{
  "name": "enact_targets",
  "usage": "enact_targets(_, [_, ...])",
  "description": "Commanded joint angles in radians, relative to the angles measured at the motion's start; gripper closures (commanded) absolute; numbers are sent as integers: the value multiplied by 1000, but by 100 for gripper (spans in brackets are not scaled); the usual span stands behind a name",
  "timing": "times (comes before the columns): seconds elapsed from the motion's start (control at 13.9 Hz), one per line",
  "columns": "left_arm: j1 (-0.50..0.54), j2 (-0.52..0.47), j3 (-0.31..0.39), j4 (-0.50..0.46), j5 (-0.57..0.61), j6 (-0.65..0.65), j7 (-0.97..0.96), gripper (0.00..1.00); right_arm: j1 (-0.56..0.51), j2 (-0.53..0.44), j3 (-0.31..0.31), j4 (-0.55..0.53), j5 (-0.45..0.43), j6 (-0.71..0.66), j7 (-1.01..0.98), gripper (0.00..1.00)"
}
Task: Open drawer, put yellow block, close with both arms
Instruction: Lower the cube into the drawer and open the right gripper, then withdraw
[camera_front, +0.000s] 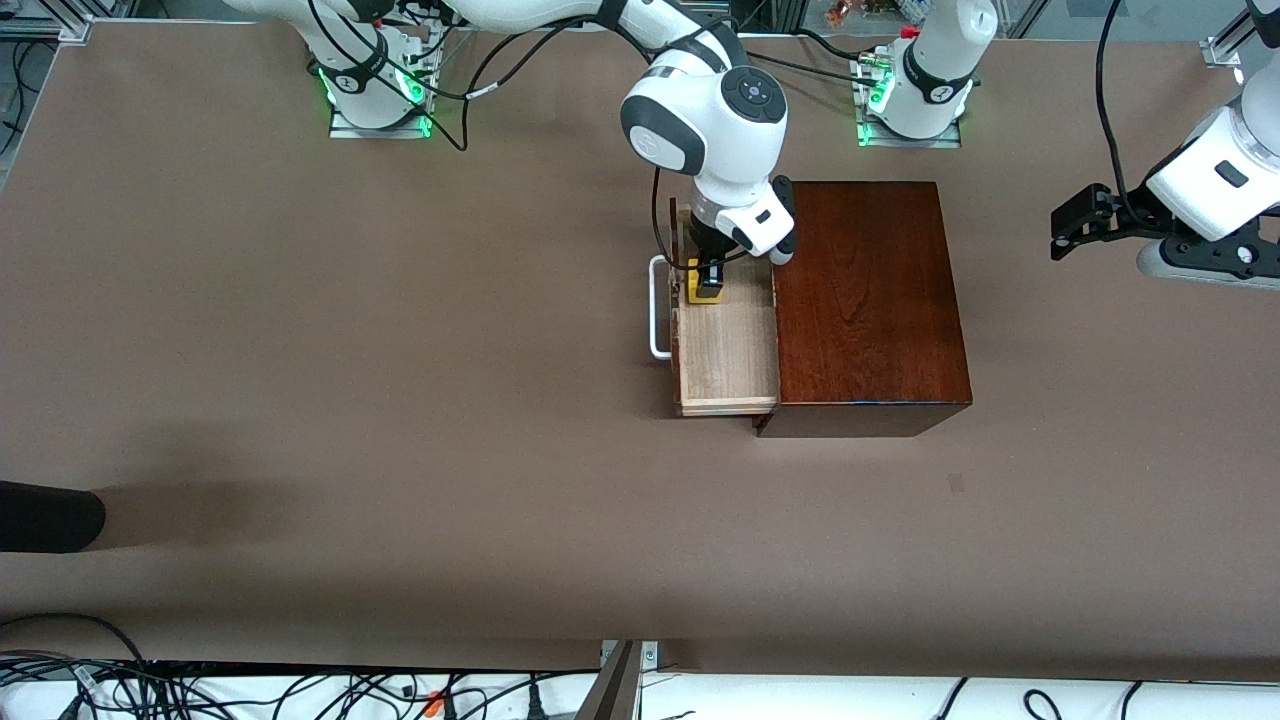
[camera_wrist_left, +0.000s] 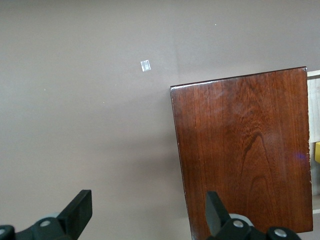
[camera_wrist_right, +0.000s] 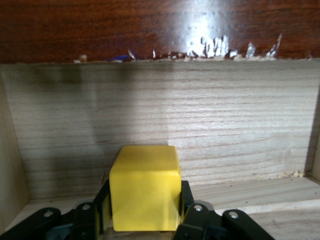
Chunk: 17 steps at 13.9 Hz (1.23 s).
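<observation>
Yellow block (camera_wrist_right: 145, 187) between right gripper (camera_wrist_right: 145, 210) fingers, plain only up close.

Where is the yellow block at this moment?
The yellow block is gripped by the right gripper over the open drawer, at the tray's end farther from the front camera, close to the white handle.

You have a plain brown tabletop (camera_front: 400, 400) carrying one glossy dark mahogany box (camera_front: 870, 300), set toward the left arm's end. Its pale drawer (camera_front: 725, 355) stands pulled out toward the right arm's end. Both arm bases (camera_front: 375, 90) sit along the tabletop's edge.
</observation>
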Motion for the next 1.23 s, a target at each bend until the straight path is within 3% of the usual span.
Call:
enact_targets(0.0, [6,-12,1,-3,10,3,11,0,11,20,-8,31,-23,-2,-25,69])
enact_targets(0.14, [6,-12,1,-3,10,2,11,0,6,20,-8,31,-26,-2,-29,68])
enact_targets(0.22, [6,-10,2,-3,10,2,11,0,5,20,-8,31,-26,-2,-26,62])
enact_targets(0.29, [6,-10,2,-3,10,3,13,0,6,20,-8,31,-26,-2,-17,1])
enact_targets(0.72, [6,-12,-1,-2,8,3,11,0,-3,-3,-15,41,-15,-12,-2,0])
enact_targets(1.15, [6,-12,4,0,10,3,19,0,-138,-209,-15,40,79,-156,29,0])
